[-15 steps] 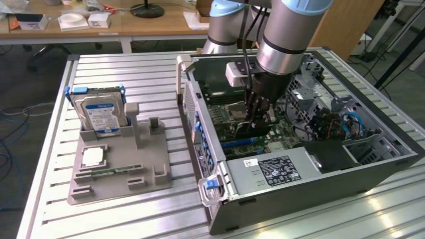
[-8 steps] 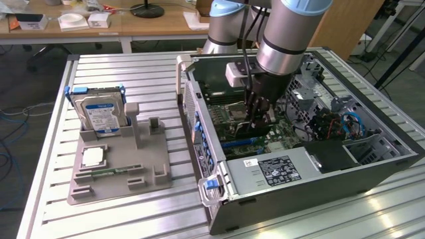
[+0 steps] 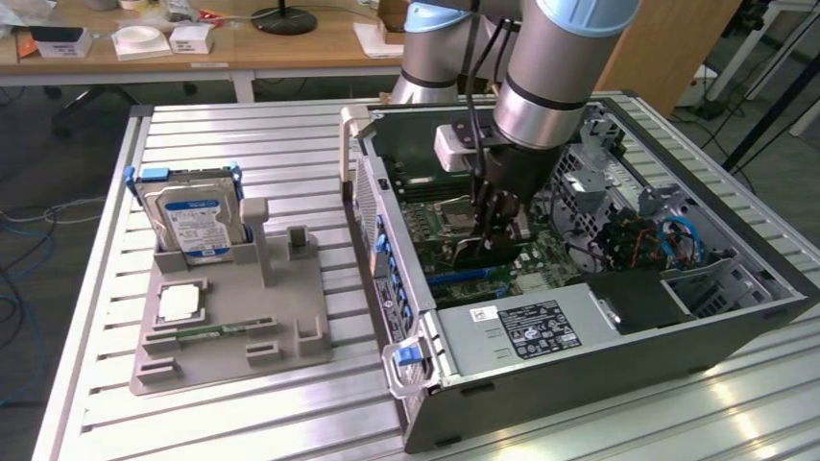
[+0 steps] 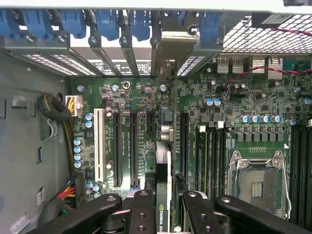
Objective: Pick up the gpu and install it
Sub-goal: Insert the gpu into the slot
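My gripper (image 3: 497, 229) is down inside the open computer case (image 3: 602, 375), opening around the gpu (image 3: 478, 255), a dark thin card that stands on edge just over the motherboard (image 3: 429, 197). From the wrist, the gpu (image 4: 164, 195) runs edge-on between the black fingers (image 4: 141, 214) of the gripper (image 4: 165, 217). It lies in line with the expansion slots (image 4: 132, 146). Its silver bracket (image 4: 171, 46) reaches the case's rear slot openings. I cannot tell whether the card's edge is seated in a slot.
Blue slot latches (image 4: 109, 19) line the case's rear wall. The CPU socket (image 4: 258, 183) and cables (image 4: 61, 117) flank the card. Left of the case in the exterior view, a grey holder (image 3: 230, 336) carries a hard drive (image 3: 192, 221) and a memory stick (image 3: 211, 331).
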Controlling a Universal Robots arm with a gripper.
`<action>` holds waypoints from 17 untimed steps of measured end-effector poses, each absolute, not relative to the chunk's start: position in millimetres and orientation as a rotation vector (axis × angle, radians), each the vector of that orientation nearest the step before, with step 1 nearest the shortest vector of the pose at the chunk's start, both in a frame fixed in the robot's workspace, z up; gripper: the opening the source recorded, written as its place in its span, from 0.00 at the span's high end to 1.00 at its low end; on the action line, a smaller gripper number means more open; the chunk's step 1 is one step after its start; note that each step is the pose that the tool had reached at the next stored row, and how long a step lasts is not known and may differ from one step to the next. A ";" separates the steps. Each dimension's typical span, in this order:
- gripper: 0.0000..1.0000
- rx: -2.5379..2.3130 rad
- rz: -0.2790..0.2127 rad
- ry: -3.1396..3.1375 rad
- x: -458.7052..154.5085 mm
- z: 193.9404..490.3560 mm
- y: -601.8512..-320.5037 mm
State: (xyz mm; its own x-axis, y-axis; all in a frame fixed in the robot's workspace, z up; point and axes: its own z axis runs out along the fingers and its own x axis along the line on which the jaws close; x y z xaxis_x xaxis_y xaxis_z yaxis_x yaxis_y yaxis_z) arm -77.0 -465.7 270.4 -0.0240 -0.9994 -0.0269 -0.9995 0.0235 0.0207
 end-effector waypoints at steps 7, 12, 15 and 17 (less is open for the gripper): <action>0.74 -2.192 0.051 2.245 -77.5 265.0 -465.8; 0.74 -2.192 0.051 2.245 -77.6 262.9 -465.5; 0.74 -2.192 0.051 2.245 -77.6 262.7 -465.3; 0.74 -2.192 0.051 2.245 -77.6 262.5 -465.3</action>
